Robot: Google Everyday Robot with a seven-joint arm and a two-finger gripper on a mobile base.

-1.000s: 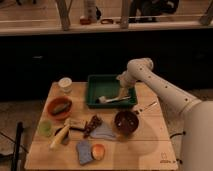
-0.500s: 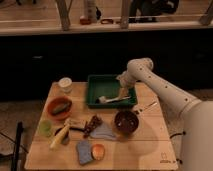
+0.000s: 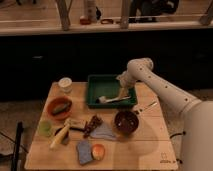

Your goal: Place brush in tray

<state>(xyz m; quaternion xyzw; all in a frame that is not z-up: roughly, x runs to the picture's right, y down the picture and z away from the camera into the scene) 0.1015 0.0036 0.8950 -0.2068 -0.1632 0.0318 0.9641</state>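
The dark green tray (image 3: pixel 96 85) sits at the back middle of the wooden table. The slim white brush (image 3: pixel 114 98) lies inside it near the front rim, its rounded head to the left and its handle running right. My gripper (image 3: pixel 124 91) hangs over the tray's right side, at the handle end of the brush. My white arm (image 3: pixel 160 90) reaches in from the right.
An orange bowl (image 3: pixel 59 107) at the left, a white cup (image 3: pixel 65 84) behind it, a brown bowl (image 3: pixel 126 121) in front of the tray, a thin utensil (image 3: pixel 146 107) to its right, a yellow-white banana-like item (image 3: pixel 59 137), a green cup (image 3: pixel 45 128), small items along the front.
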